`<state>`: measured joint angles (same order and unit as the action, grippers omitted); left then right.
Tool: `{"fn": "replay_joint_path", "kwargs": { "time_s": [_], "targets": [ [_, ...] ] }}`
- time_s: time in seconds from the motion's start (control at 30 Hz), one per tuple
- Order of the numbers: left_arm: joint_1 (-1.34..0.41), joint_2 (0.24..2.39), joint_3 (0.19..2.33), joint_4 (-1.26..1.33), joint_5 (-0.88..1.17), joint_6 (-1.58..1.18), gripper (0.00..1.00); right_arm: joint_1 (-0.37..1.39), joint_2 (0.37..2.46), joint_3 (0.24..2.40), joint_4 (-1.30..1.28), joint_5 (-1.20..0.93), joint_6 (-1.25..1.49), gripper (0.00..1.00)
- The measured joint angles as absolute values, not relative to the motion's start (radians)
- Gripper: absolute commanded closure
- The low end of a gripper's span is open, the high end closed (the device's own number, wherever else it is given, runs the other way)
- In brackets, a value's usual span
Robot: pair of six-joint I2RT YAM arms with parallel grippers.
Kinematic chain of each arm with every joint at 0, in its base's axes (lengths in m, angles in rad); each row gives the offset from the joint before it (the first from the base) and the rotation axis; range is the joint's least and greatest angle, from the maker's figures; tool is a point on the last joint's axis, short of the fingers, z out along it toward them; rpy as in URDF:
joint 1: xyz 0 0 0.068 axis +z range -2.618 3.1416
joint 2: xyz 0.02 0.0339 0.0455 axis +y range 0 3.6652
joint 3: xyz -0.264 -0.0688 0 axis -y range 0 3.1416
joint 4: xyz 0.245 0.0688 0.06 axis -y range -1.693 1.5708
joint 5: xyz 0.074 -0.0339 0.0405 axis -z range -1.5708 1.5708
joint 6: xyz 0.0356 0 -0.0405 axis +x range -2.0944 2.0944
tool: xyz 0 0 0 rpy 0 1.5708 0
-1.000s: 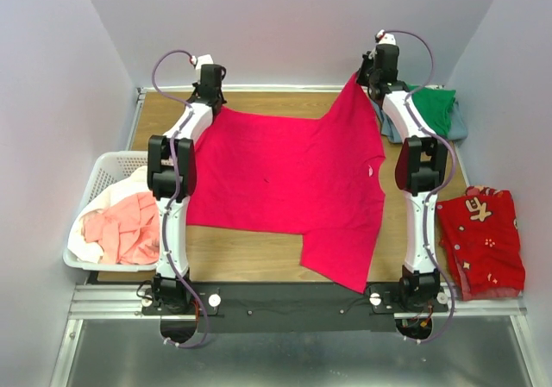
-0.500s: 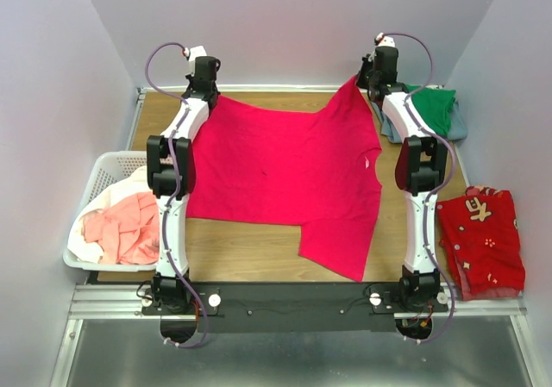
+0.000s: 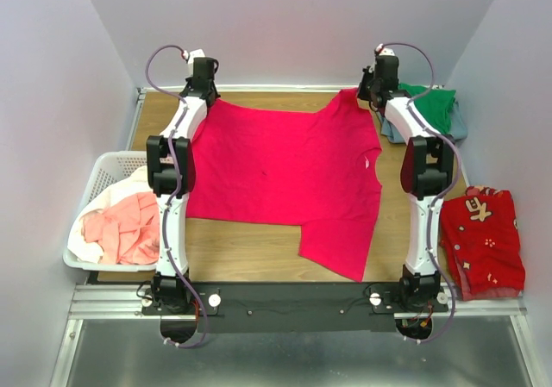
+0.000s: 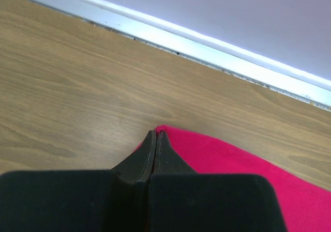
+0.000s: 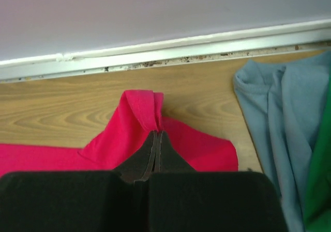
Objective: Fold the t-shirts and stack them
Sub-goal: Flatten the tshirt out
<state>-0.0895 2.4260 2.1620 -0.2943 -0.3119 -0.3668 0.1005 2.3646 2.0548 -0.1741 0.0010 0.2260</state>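
The crimson-pink t-shirt [image 3: 285,171] lies spread across the wooden table, one sleeve reaching toward the near edge. My left gripper [image 3: 205,92] is at the far left and is shut on the shirt's corner [image 4: 170,136], low over the wood. At the far right my right gripper [image 3: 373,92] is shut on a folded bit of the shirt's edge [image 5: 142,108], close to the back wall. A green t-shirt [image 3: 431,104] lies on a grey-blue one [image 3: 459,130] in the far right corner.
A white lattice basket [image 3: 103,167] at the left table edge holds a salmon-pink t-shirt [image 3: 121,232] and a white one [image 3: 116,196]. A red patterned cloth [image 3: 483,240] lies off the table's right side. The grey-blue cloth [image 5: 279,113] is just right of my right gripper.
The left gripper moved slightly toward the back wall, dragging the crimson shirt away from the near edge. The raised far right corner has come down closer to the table.
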Motion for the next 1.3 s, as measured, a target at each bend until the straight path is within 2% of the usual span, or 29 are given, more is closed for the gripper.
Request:
{"fn": "replay_joint_path", "kwargs": {
  "time_s": [0.57,0.87,1.3],
  "targets": [
    [-0.085,2.379,2.162,-0.456,-0.295,-0.457,1.00,0.098,1.966,1.658,-0.176,0.067,0.228,0.99],
    [-0.085,2.299,2.162,-0.520,-0.307,-0.508,1.00,0.098,1.842,1.483,-0.189,0.114,0.238,0.99],
    [-0.084,2.291,2.151,-0.624,-0.371,-0.600,1.00,0.098,1.655,1.296,-0.218,0.146,0.270,0.99]
  ]
}}
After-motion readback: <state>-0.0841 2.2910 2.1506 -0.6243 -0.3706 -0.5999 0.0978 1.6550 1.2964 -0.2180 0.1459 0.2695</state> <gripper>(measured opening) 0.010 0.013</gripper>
